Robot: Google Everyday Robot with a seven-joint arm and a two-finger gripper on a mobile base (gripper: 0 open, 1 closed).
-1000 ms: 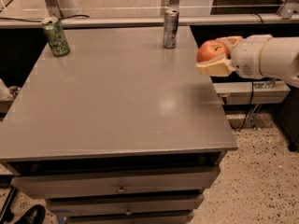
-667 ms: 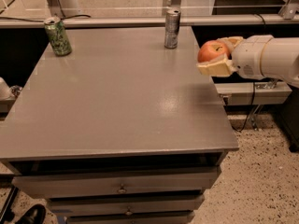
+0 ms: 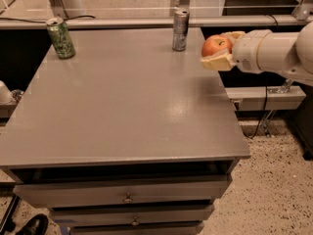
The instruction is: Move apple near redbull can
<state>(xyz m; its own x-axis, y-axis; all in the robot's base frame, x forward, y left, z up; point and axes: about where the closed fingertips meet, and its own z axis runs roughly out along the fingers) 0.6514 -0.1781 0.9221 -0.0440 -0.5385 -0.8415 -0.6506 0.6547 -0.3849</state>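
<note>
the pincer [image 3: 222, 49] is clamped on the apple [image 3: 213, 45], one pale finger above it and one below. it sits at the end of a white arm [image 3: 274, 50] that reaches in from the right of the redbull can [image 3: 180, 30]. the apple hangs in the air just right of the redbull can, about at the right edge of the counter [image 3: 122, 106]. whether it is over the surface or just past it cannot be told.

the step in hand looks like the carry-in and set-down. to do it well, the arm should bring the apple fully over the counter and lower it onto the bare patch beside the redbull can. it should keep a small gap, because the can is slim and a brush from a finger would likely tip it. the pincer should let go only once the apple rests on the surface. the apple is round and the edge is close to the can, so it could roll off.

nothing stands between the apple and the redbull can. a green can [image 3: 60, 37] stands well to the left of the redbull can, out of the way. drawers [image 3: 127, 197] sit under the counter.
</note>
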